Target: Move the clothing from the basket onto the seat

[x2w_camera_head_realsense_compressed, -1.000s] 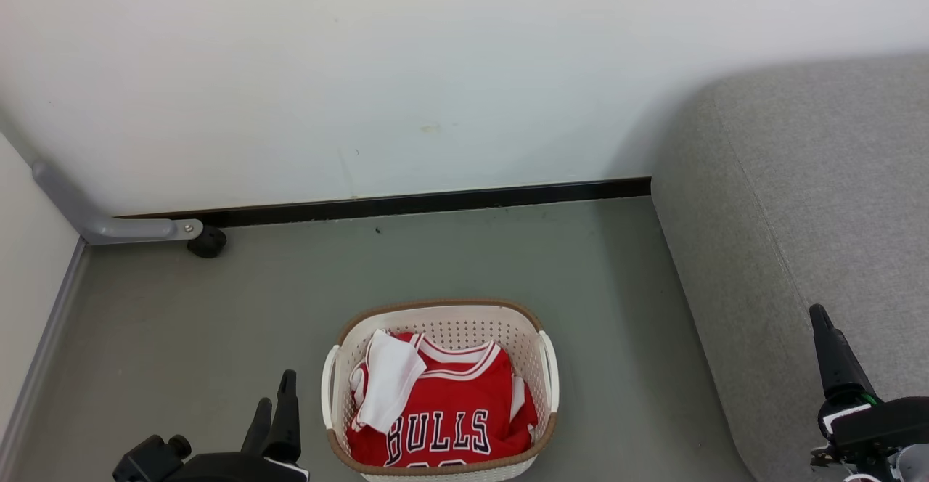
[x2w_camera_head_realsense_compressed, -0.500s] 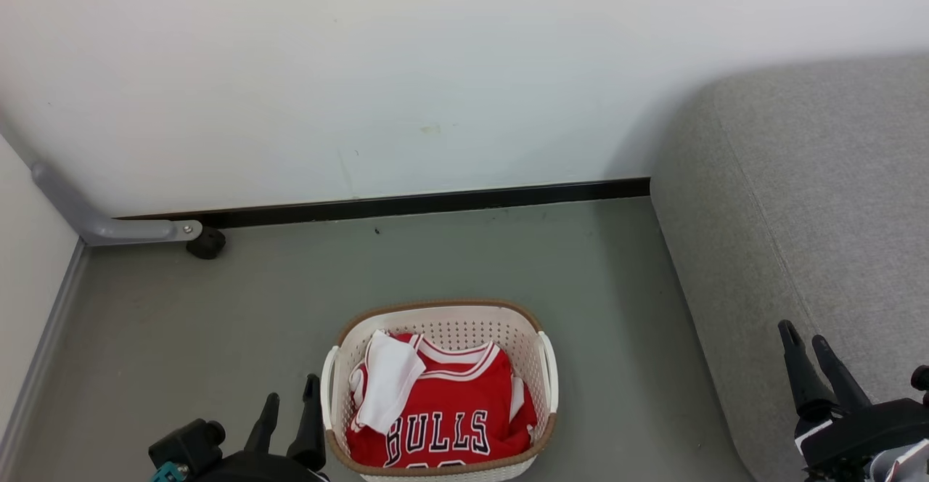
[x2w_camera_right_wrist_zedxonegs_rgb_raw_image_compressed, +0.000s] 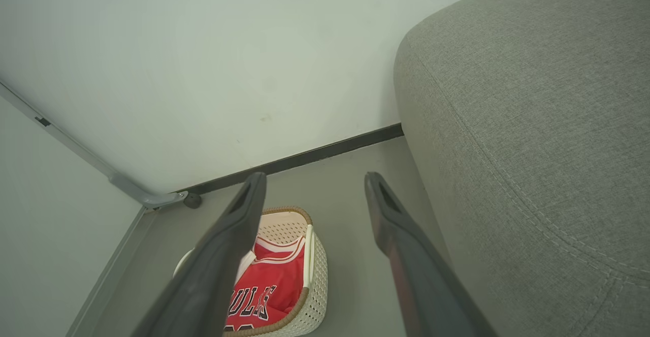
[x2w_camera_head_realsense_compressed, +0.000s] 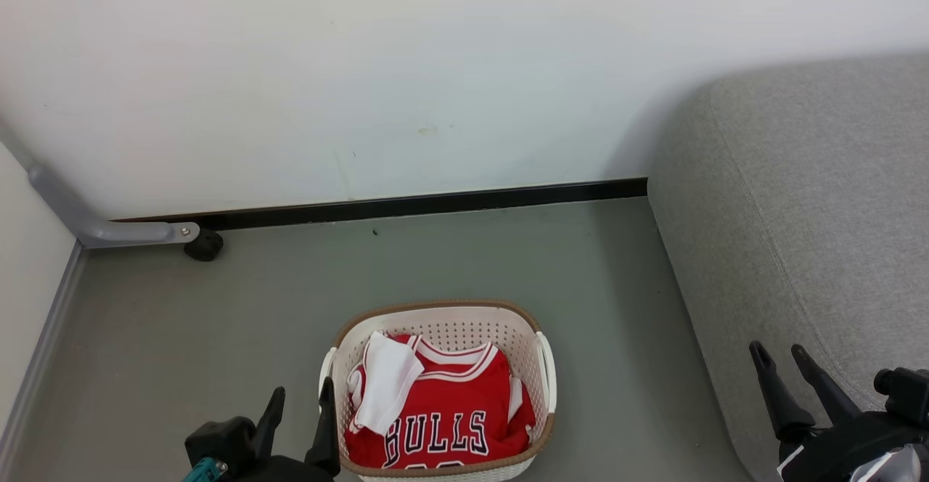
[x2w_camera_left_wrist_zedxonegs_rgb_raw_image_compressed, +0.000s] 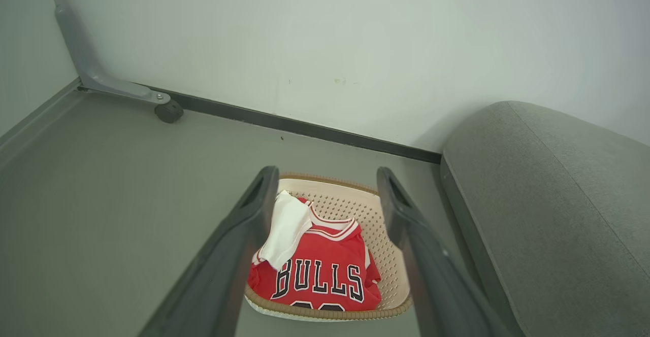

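The red "BULLS" clothing (x2w_camera_head_realsense_compressed: 450,417) with a white cloth part lies inside the cream basket (x2w_camera_head_realsense_compressed: 450,316) on the floor, bottom centre of the head view. My left gripper (x2w_camera_head_realsense_compressed: 303,392) stands open just left of the basket's rim, nothing between its fingers. Its wrist view frames the clothing (x2w_camera_left_wrist_zedxonegs_rgb_raw_image_compressed: 320,271) and the basket (x2w_camera_left_wrist_zedxonegs_rgb_raw_image_compressed: 350,202) between the open left gripper's (x2w_camera_left_wrist_zedxonegs_rgb_raw_image_compressed: 325,174) fingers. My right gripper (x2w_camera_head_realsense_compressed: 780,351) is open and empty at the lower right, over the front edge of the grey seat (x2w_camera_head_realsense_compressed: 813,199). From the right wrist, the clothing (x2w_camera_right_wrist_zedxonegs_rgb_raw_image_compressed: 264,286), basket (x2w_camera_right_wrist_zedxonegs_rgb_raw_image_compressed: 312,271) and seat (x2w_camera_right_wrist_zedxonegs_rgb_raw_image_compressed: 533,124) show beyond the open right gripper (x2w_camera_right_wrist_zedxonegs_rgb_raw_image_compressed: 312,179).
A white wall with a black skirting board (x2w_camera_head_realsense_compressed: 406,202) runs behind the basket. A grey metal leg ending in a black caster (x2w_camera_head_realsense_compressed: 203,244) stands at the far left by a side wall. Grey floor (x2w_camera_head_realsense_compressed: 435,264) lies between the basket, the wall and the seat.
My left gripper has moved right, up to the basket's left rim. My right gripper has shifted left and lower, and both its fingers now show.
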You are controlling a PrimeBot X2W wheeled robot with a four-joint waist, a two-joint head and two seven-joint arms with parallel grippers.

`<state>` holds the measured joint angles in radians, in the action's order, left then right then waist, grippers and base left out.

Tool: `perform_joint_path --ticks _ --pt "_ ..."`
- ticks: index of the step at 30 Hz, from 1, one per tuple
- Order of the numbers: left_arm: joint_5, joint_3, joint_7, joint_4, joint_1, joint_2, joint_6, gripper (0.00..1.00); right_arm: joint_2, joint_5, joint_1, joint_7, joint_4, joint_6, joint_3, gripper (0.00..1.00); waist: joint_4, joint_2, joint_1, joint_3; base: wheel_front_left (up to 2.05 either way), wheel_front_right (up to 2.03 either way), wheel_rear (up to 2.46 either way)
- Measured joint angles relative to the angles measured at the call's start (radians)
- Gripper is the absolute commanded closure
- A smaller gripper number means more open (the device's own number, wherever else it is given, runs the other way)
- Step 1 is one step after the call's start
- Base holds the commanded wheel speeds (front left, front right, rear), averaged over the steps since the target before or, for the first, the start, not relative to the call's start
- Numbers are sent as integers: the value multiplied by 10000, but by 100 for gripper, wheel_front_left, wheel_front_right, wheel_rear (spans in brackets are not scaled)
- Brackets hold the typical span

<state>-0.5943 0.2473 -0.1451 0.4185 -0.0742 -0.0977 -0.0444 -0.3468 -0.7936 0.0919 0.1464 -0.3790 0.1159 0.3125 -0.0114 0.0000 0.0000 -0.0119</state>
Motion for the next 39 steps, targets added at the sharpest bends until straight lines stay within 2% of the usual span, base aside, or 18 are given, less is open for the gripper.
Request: perform_joint_path --ticks 28,39 --pt "4153 823 -1011 291 -97 -86 -545 0 -1379 2621 396 984 -313 79 1565 0 -217 0 0 296 0 0 0" --pt "4383 807 -1045 182 -171 31 -623 0 -1576 2704 641 1020 94 86 1561 0 -337 1 0 769 0 0 0"
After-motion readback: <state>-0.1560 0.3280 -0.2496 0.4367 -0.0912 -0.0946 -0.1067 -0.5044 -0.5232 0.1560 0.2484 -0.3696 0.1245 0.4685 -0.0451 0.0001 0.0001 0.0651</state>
